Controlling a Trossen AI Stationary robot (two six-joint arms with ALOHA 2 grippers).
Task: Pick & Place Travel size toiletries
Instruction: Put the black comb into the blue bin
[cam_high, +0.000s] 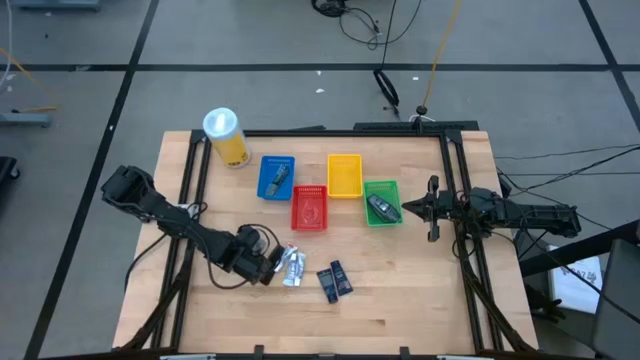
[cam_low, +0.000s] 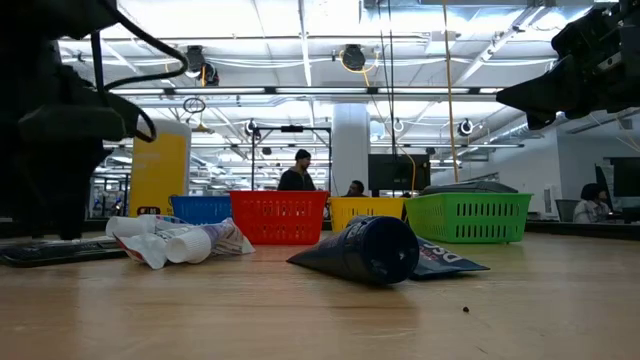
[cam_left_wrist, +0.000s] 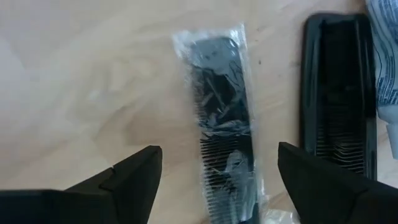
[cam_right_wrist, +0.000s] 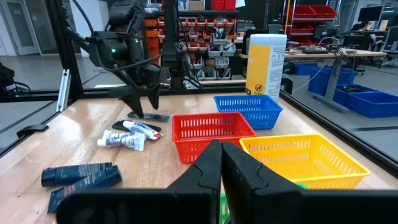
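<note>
A: Left gripper (cam_left_wrist: 217, 180) status?
B: Jaws spread wide, grasping nothing, straddling a wrapped comb (cam_left_wrist: 221, 118) lying on the table (cam_left_wrist: 74, 81); a second comb (cam_left_wrist: 339, 99), possibly unwrapped, lies beside.
A: Right gripper (cam_right_wrist: 221, 165)?
B: Fingers pressed together, parked near the green basket (cam_high: 381, 203).

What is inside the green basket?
A dark grey rounded piece lies inside the green basket. From table height the basket's wall hides its floor, so anything else low inside can't be seen there.
</note>
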